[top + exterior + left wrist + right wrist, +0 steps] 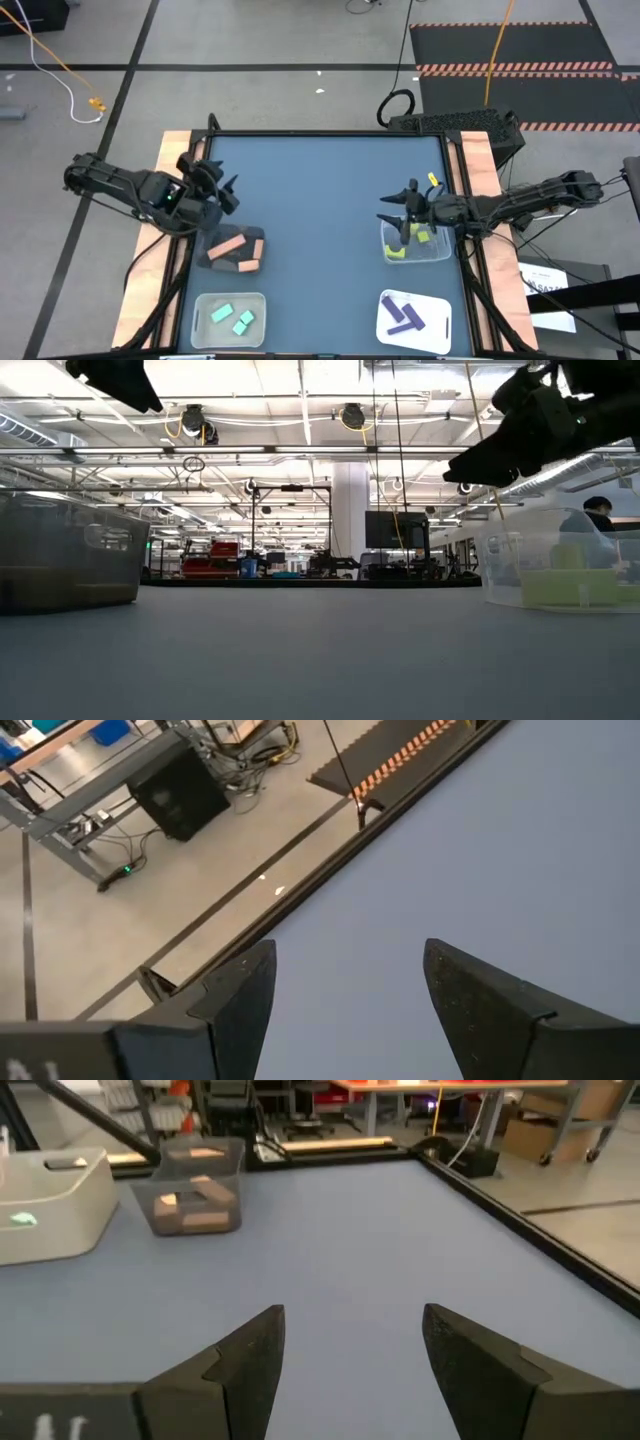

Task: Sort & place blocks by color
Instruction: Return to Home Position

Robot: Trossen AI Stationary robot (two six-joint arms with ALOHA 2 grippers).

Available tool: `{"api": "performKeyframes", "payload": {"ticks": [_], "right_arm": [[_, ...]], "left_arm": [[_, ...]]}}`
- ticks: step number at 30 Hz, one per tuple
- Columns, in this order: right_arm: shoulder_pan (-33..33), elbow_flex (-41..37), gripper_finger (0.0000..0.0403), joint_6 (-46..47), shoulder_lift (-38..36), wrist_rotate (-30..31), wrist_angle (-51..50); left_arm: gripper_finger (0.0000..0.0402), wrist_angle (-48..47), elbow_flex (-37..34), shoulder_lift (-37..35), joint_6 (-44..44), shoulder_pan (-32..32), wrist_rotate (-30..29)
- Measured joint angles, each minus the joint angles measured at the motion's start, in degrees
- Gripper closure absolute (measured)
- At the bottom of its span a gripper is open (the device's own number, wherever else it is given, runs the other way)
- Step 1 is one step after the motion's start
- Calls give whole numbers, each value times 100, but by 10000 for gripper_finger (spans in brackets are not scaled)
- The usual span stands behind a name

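Salmon-orange blocks [238,249] lie in a dark clear bin [218,258] at the left. Yellow-green blocks [420,238] lie in a clear bin [440,250] at the right. Mint-green blocks [233,318] lie in a white tray [205,330] at the near left. Purple blocks [403,316] lie in a white tray [440,335] at the near right. My left gripper [222,187] hangs open and empty above the table, just beyond the orange bin. My right gripper [392,207] hangs open and empty above the table, beside the yellow-green bin.
The blue table top [320,220] lies bare between the bins, framed by a dark rim [330,134]. In the right wrist view the orange bin [198,1200] and the white tray [50,1205] stand across the table. Cables and striped mats lie on the floor beyond.
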Motion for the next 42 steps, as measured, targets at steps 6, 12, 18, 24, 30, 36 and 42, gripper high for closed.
{"api": "performKeyframes", "payload": {"ticks": [6,12,18,24,30,36,42], "right_arm": [[-1,-448,174,-205,-652,-18,96],[-1,-837,174,-446,-1146,-20,90],[-1,-1019,174,-601,-1436,-22,95],[0,-1290,174,-601,-1568,-20,134],[2,-1357,174,-587,-1643,-18,185],[2,-1368,174,-582,-1641,-16,184],[2,-1373,174,-536,-1639,-11,181]], "left_arm": [[146,17,0,-158,137,57,0],[146,25,0,-122,134,57,2],[146,25,0,-125,110,53,2],[146,33,0,-123,104,53,4],[146,43,0,-91,1,53,3],[146,920,-593,-60,117,31,2],[146,2836,-1911,-64,480,58,5]]}}
